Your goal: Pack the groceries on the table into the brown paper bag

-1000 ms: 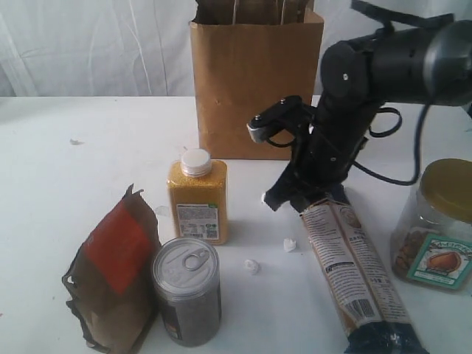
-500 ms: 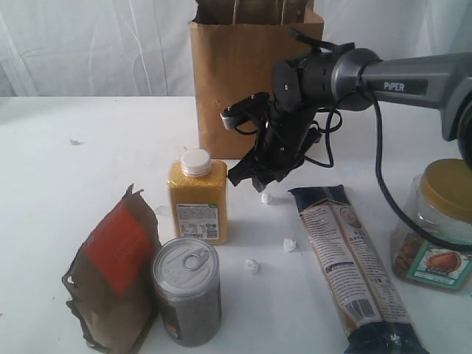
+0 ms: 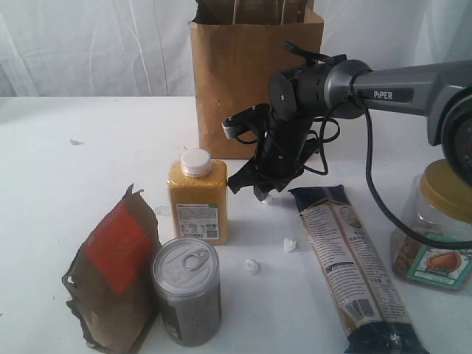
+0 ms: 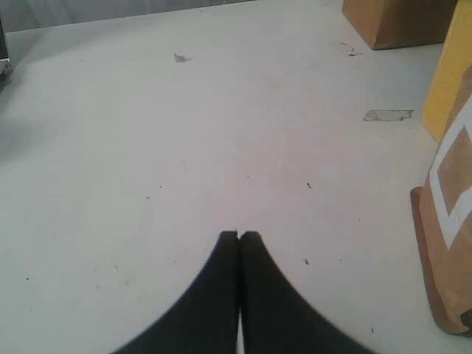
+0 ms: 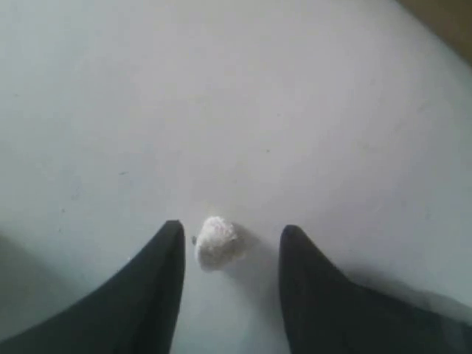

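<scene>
tall kraft-brown paper bag (image 3: 254, 81) cut off at top — gold-lidded clear jar (image 3: 436, 228) clipped at right; small white lumps (image 3: 290, 244) unidentifiable

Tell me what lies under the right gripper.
A small white lump on the table, between the open fingers of the right gripper. Table directly beneath the fingers is otherwise bare.
</scene>
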Tool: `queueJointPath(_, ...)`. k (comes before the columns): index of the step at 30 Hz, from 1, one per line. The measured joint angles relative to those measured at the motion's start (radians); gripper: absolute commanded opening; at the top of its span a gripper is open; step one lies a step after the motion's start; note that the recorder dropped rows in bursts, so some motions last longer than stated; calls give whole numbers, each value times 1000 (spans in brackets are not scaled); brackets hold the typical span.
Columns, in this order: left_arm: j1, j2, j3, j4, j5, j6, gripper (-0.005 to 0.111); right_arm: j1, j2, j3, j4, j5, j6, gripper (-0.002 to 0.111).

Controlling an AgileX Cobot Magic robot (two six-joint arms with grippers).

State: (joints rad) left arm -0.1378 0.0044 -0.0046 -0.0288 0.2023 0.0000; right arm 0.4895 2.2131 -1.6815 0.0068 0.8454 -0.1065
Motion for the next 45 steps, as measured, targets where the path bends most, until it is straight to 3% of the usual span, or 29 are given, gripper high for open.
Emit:
queueJointPath(3, 0, 0, 0, 0, 0, 0, 0, 0, 6, 0, 0, 4, 2, 30)
queueJointPath(11, 0, 0, 0, 0, 0, 0, 0, 0, 14, 0, 40, 26, -9, 0)
queueJointPath(22, 0, 0, 0, 0, 0, 0, 0, 0, -2, 0, 83, 145, -16, 0)
queueJointPath(31, 0, 0, 0, 0, 0, 0, 0, 29, -169, 17, 88, 288, -23, 0)
queueJointPath(45, 0, 0, 0, 0, 0, 0, 0, 42, -805, 505, 85, 283, -62, 0)
